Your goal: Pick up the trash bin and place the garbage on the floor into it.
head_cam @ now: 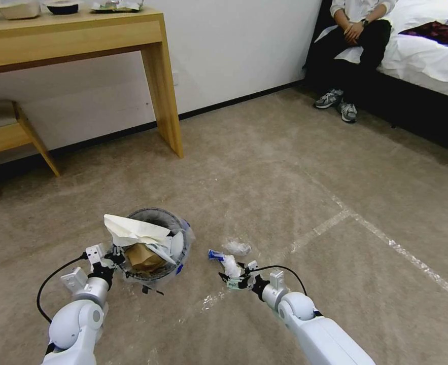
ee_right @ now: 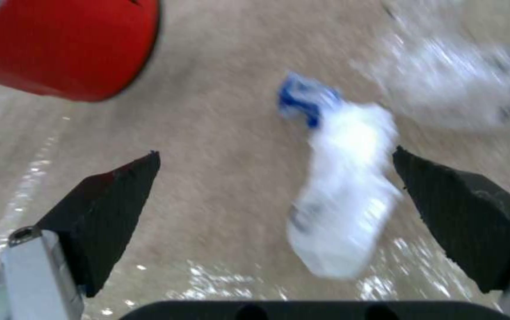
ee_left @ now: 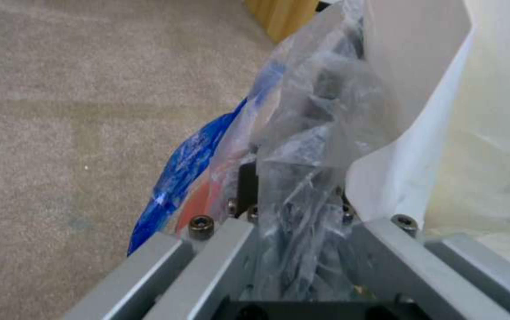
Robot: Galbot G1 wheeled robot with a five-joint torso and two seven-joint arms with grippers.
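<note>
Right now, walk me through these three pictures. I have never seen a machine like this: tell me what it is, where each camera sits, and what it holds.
This is a wheeled robot with two arms. The wide picture comes from its head, looking down at the carpet. The other two come from cameras on its wrists.

The left gripper is shut on the trash bin, pinching its rim and clear plastic liner. The bin already holds a brown paper bag and white paper.

The right gripper is open, its black fingers on either side of a crumpled white wrapper lying on the carpet. A crumpled clear wrapper lies just beyond.

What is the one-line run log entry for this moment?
left tool: shut on trash bin rim | right tool: open around white wrapper on floor
</note>
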